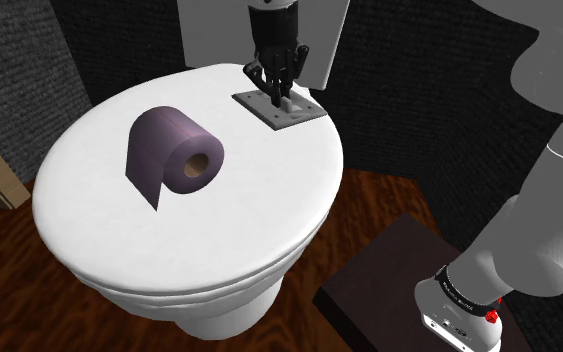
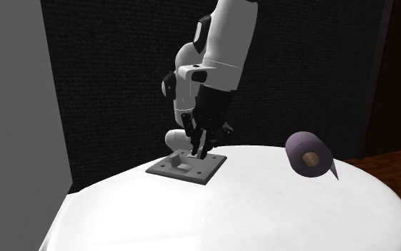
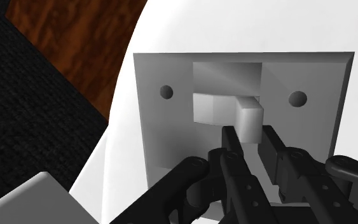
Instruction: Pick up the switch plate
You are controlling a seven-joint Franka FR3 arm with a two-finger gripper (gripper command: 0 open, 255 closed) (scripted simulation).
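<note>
Two fingers (image 3: 230, 141) of the end effector (image 3: 249, 135) are pinching the raised toggle (image 3: 247, 118) of the grey switch plate (image 3: 171, 133). The plate is lying flat near the rim of the white toilet lid (image 1: 219, 230), well apart from the purple paper roll (image 1: 169, 140). For a clean lift, the squeeze is needing to stay firm and the rise straight. The small toggle is offering little purchase, so the plate is risking a tilt or slip.

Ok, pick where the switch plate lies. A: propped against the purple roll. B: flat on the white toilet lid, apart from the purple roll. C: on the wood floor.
B: the switch plate lies flat on the white lid, well apart from the purple roll.
</note>
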